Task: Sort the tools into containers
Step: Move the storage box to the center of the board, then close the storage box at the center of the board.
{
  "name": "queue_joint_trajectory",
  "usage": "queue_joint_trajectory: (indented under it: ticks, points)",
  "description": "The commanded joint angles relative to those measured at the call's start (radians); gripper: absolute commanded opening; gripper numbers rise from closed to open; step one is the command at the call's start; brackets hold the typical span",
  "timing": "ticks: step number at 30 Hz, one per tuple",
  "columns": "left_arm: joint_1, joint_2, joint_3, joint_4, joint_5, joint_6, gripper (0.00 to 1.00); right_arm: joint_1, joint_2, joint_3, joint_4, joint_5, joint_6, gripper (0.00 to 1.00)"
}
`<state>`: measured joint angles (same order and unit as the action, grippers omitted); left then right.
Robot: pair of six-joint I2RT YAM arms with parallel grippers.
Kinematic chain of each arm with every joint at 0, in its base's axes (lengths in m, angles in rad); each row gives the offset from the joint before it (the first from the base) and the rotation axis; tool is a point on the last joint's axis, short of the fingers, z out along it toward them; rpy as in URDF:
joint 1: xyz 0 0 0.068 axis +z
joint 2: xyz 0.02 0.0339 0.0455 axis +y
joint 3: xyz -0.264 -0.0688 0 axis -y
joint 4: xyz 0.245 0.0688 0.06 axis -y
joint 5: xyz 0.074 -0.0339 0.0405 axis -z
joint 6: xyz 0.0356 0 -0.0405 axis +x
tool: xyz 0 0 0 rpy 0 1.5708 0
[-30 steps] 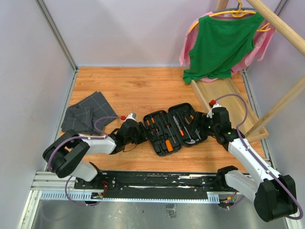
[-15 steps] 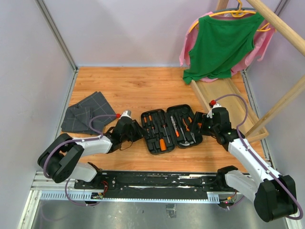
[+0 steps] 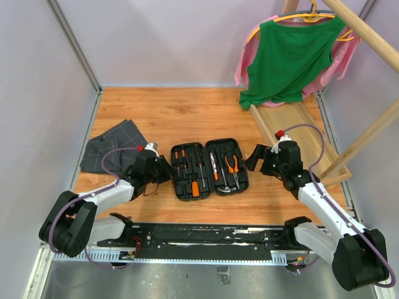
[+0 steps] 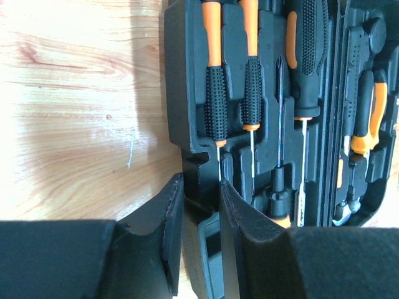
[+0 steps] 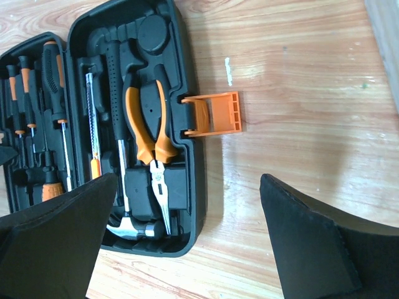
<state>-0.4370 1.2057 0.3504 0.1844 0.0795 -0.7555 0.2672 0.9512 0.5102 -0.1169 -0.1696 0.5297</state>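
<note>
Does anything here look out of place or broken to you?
Nothing much. The tools lie in their slots in the open tool case; only its orange latch sticks out sideways, flipped open.

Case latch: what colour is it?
The latch is orange, clearest in the right wrist view, folded out beside the black case.

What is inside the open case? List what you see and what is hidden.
Inside the case: screwdrivers in the left half, hammer and pliers in the right. The left gripper covers part of the left rim, and anything under the tools is hidden.
</note>
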Motion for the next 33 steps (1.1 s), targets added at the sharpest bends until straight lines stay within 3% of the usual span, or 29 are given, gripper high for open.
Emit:
queue_joint_trajectory:
  ticks: [1, 7, 20, 33]
  points:
    - [0.021, -0.029, 0.015, -0.038, 0.019, 0.098, 0.11, -0.039, 0.047, -0.002, 0.055, -0.121, -0.023, 0.98]
    - [0.021, -0.029, 0.084, -0.075, 0.043, 0.137, 0.09, -0.067, 0.154, -0.021, 0.145, -0.283, 0.028, 0.98]
    - [0.021, -0.041, 0.228, -0.178, 0.082, 0.162, 0.09, -0.070, 0.292, -0.047, 0.217, -0.387, 0.045, 0.96]
    - [0.010, -0.061, 0.223, -0.109, 0.200, 0.063, 0.12, -0.068, 0.367, -0.057, 0.317, -0.481, 0.073, 0.94]
